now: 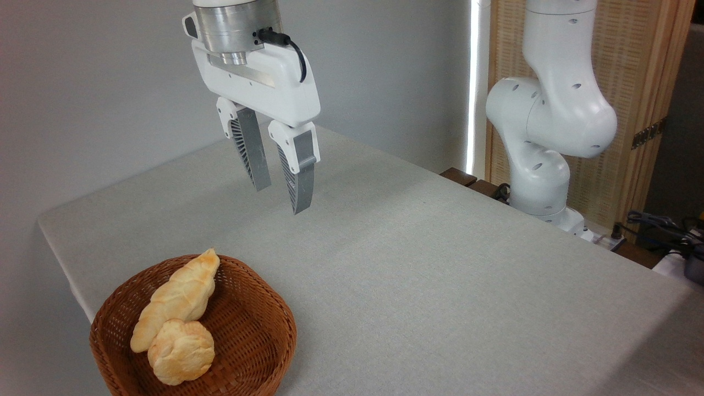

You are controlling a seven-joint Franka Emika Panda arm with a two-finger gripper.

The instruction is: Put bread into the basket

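The bun (181, 352) lies inside the basket (264, 330), near its middle, touching the lower end of a longer pale loaf (179, 297) that leans up over the basket's far rim. The basket sits at the near left corner of the table (440, 264). The gripper (280, 198) hangs in the air well above and behind the basket, its two fingers (300, 176) wide apart, holding nothing. The arm's base (544, 181) stands far right of the basket.

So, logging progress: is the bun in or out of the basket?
In. The bun lies inside the basket against the braided loaf.
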